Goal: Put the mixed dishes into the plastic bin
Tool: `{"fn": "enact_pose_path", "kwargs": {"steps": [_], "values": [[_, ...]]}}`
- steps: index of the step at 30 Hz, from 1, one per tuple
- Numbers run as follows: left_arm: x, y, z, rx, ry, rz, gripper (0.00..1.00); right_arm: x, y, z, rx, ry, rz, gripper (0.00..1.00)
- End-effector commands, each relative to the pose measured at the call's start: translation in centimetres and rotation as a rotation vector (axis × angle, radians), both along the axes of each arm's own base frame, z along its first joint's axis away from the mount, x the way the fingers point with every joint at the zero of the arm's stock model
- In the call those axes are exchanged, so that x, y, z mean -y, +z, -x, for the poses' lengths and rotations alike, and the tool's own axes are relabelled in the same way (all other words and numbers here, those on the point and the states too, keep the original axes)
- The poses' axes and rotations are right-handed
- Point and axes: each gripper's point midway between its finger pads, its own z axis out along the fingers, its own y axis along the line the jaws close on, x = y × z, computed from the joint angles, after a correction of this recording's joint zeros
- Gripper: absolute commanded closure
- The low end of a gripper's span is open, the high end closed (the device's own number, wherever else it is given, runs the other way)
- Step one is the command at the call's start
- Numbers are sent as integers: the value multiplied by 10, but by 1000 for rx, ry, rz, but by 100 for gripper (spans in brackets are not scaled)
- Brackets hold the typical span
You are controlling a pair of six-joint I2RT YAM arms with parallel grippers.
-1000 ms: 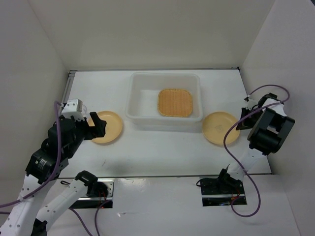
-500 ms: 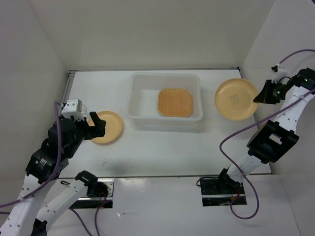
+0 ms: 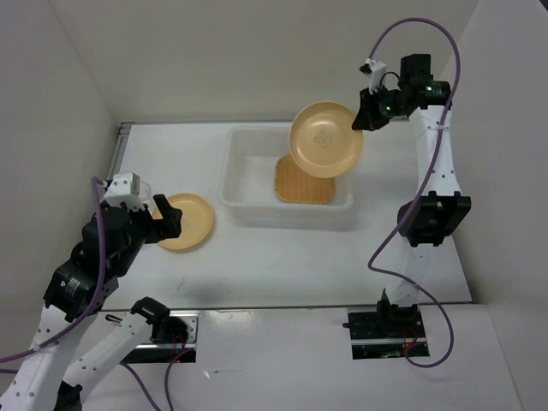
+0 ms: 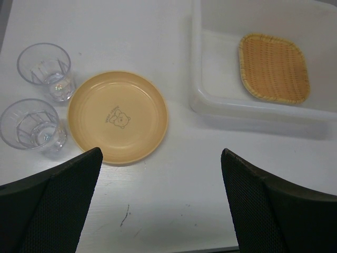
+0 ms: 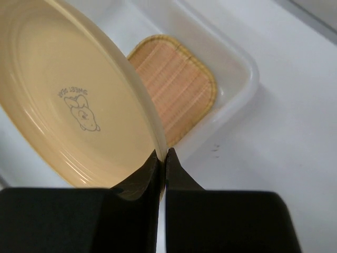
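Your right gripper (image 5: 162,155) is clenched on the rim of a tan-yellow plate (image 3: 324,139), with both fingers pinched together over the edge. It holds the plate tilted in the air above the far right part of the plastic bin (image 3: 282,208). The plate's inner face, which bears a small printed figure, is turned toward the top camera. The wicker tray (image 4: 274,67) lies flat on the bin's floor, toward its right side, and in the top view the raised plate covers its far edge. Your left gripper (image 4: 161,153) is released, jaws spread wide, and hangs over the white table (image 3: 282,257) at the near left, grasping nothing. Below and just beyond its fingers, the second plate (image 4: 118,117) lies flat on the table to the left of the bin, apart from the bin's wall. One clear cup (image 4: 45,68) stands upright just beside that plate's far left edge. The other clear cup (image 4: 32,126) stands nearer, just beside the plate's left edge. Only the left wrist view shows the cups plainly.
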Motion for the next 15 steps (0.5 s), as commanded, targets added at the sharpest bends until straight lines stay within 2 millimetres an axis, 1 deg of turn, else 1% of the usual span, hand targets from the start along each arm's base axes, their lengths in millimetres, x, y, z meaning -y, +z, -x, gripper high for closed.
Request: {"fn": "enact_pose_path", "kwargs": {"steps": [1, 2, 3, 4, 5, 6, 7, 8, 9, 11, 12, 13, 14, 15], "values": [[-6, 7, 0, 35, 45, 26, 0, -3, 4, -34, 64, -56, 93, 100], [-7, 9, 2, 44, 45, 31, 0, -8, -9, -46, 52, -57, 117, 100], [-7, 9, 2, 44, 48, 39, 0, -11, -19, -50, 35, -63, 148, 100], [-8, 10, 1, 46, 58, 36, 0, -14, -26, -53, 26, -81, 170, 100], [-9, 11, 3, 55, 58, 41, 0, -20, -37, -62, 25, -98, 213, 100], [-11, 10, 4, 48, 71, 43, 0, -25, -38, -61, 27, -95, 225, 100], [-11, 10, 4, 48, 71, 43, 0, -26, -45, -66, 28, -110, 262, 100], [-12, 11, 6, 56, 71, 47, 0, -40, -48, -66, 37, -92, 279, 100], [-12, 11, 6, 57, 71, 47, 0, -45, -59, -66, 16, -89, 303, 100], [-13, 12, 5, 58, 84, 53, 0, -54, -71, -68, 14, -91, 354, 100], [-13, 12, 5, 58, 84, 53, 0, -56, -77, -69, 8, -92, 372, 100], [-13, 12, 5, 58, 84, 53, 0, -53, -82, -70, 2, -102, 387, 100], [-13, 12, 5, 58, 84, 53, 0, -54, -94, -68, -19, -106, 423, 100], [-13, 12, 5, 58, 84, 53, 0, -57, -97, -68, -18, -106, 435, 100]]}}
